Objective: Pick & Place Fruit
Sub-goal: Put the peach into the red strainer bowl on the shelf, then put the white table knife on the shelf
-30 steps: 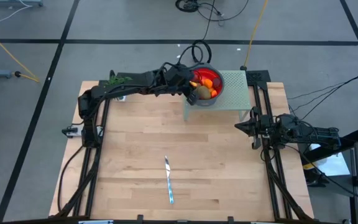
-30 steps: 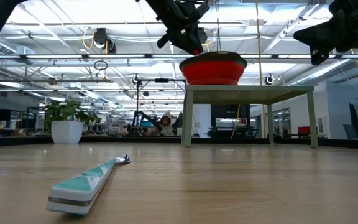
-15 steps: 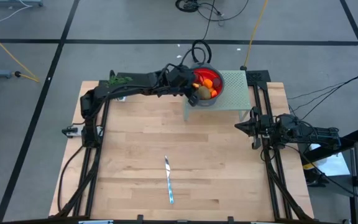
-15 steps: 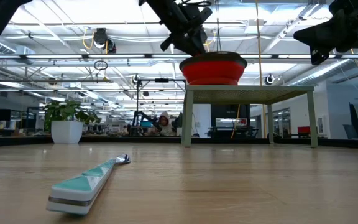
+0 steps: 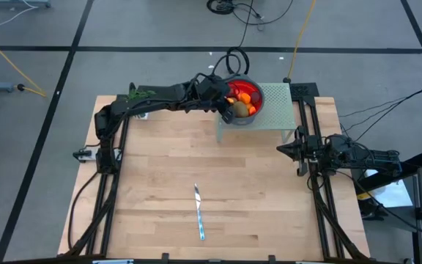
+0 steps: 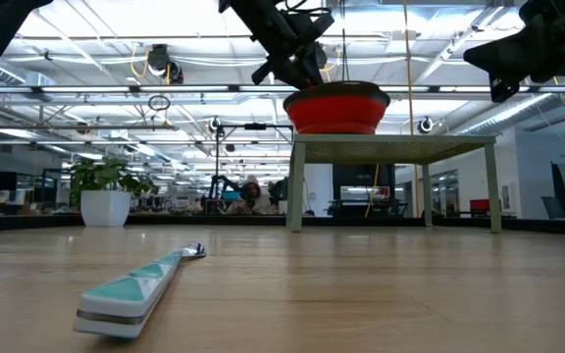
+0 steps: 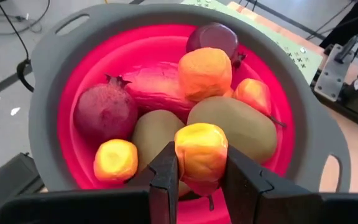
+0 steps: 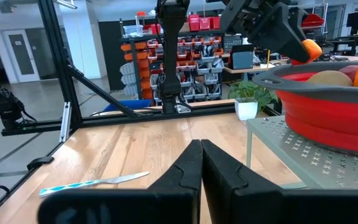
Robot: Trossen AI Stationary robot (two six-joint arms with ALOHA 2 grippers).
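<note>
Between the fingers of my left pincer (image 7: 199, 180) sits a small orange fruit piece (image 7: 201, 151), clamped snugly and hanging just over the bowl (image 7: 55, 81). Directly below and ahead of the pincer lie the other fruit (image 7: 166, 93): two olive-brown ovals, a dark red ball with a little crown, a longer reddish piece, more orange bits. To finish this step well, I judge I should lower until the piece hangs close above an open gap between the ovals, then ease the fingers apart gently so it settles instead of bouncing out. The held piece looks lumpy and matte, the ovals smooth, and the bowl has a soft red inside with a grey rim and slotted handles. It stands on a perforated pale green stand (image 5: 277, 103) on the desk (image 5: 160, 183). My right pincer (image 8: 199, 163) waits shut, off to the side.
</note>
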